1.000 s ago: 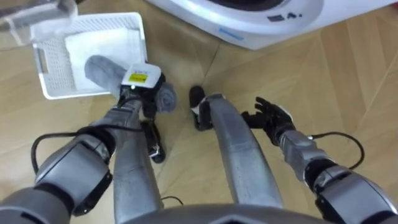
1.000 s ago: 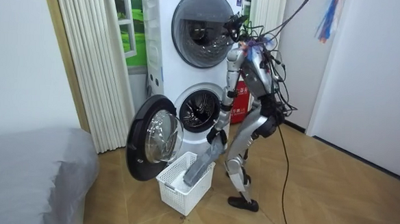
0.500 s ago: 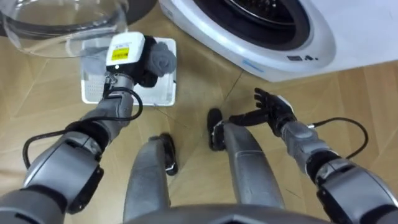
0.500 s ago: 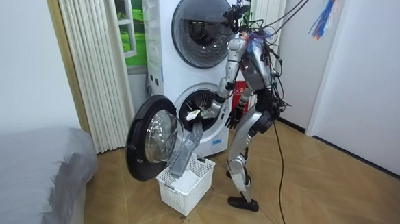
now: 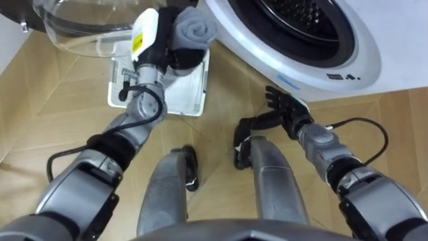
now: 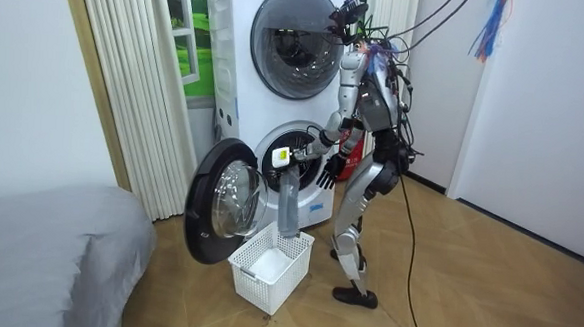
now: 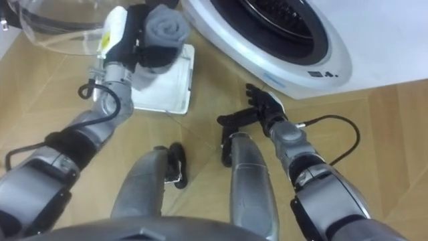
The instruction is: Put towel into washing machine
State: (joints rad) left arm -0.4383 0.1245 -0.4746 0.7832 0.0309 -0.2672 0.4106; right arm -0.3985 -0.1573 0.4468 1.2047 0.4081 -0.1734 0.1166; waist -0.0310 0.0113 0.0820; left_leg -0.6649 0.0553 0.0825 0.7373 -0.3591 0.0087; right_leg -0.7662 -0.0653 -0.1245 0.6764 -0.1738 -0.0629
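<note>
My left hand (image 5: 162, 48) is shut on a rolled grey towel (image 5: 193, 25), held up above the white basket (image 5: 184, 95) and just left of the lower washing machine's open drum (image 5: 295, 18). In the room view the towel (image 6: 288, 205) hangs long from that hand (image 6: 294, 157) down toward the basket (image 6: 270, 267). My right hand (image 5: 285, 108) hovers open, fingers spread, low in front of the machine's white front (image 5: 332, 61). I stand upright, close before the stacked machines.
The round glass door (image 5: 85, 19) stands swung open on my left, next to the basket; in the room view the door (image 6: 224, 201) is beside the white curtain (image 6: 136, 85). A grey bed (image 6: 47, 256) fills the room view's left. Wooden floor lies all around.
My left hand has risen from the basket with the towel, up to drum height. I have straightened from a bend, and the eye view has tipped toward the machine.
</note>
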